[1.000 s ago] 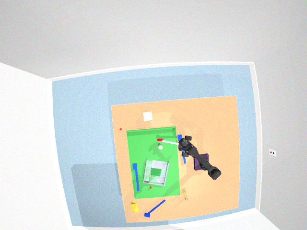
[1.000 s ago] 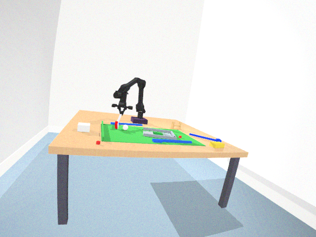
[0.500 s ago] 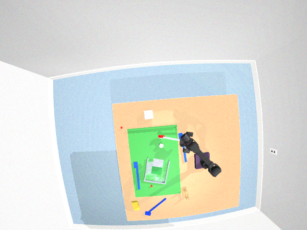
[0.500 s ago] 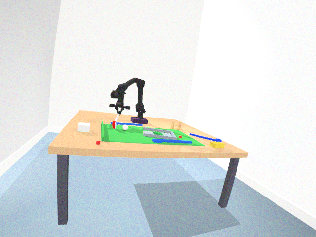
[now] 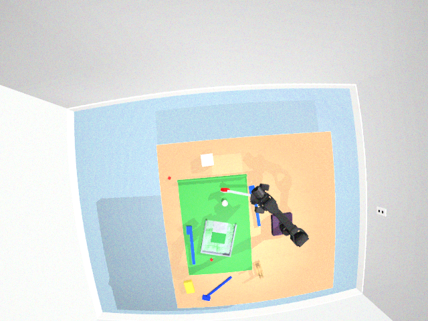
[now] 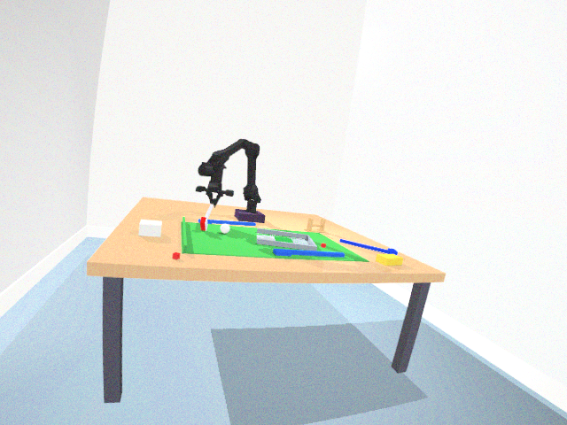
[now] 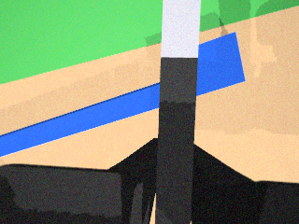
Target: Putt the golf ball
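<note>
My gripper (image 6: 214,204) (image 7: 170,146) is shut on the dark grip of the red putter. The putter's white shaft (image 5: 239,192) (image 6: 209,212) (image 7: 180,28) slants down from the fingers, and its red head (image 5: 225,189) (image 6: 204,223) is low over the green mat (image 5: 193,203) (image 6: 214,247) (image 7: 70,33). The white golf ball (image 5: 225,202) (image 6: 224,228) rests on the mat, a short way from the head and apart from it, on the side toward the ramp. The grey-walled ramp piece (image 5: 233,240) (image 6: 293,247) with the raised green (image 5: 218,237) (image 6: 283,239) stands farther along the mat.
One blue bar (image 5: 258,219) (image 6: 237,223) (image 7: 84,114) lies below the gripper beside the mat, another blue bar (image 5: 192,247) (image 6: 311,253) on the mat's far side. A blue club (image 5: 219,286) (image 6: 366,245), yellow block (image 5: 188,286) (image 6: 388,259), white block (image 5: 206,160) (image 6: 150,227) and wooden rack (image 5: 259,269) stand around.
</note>
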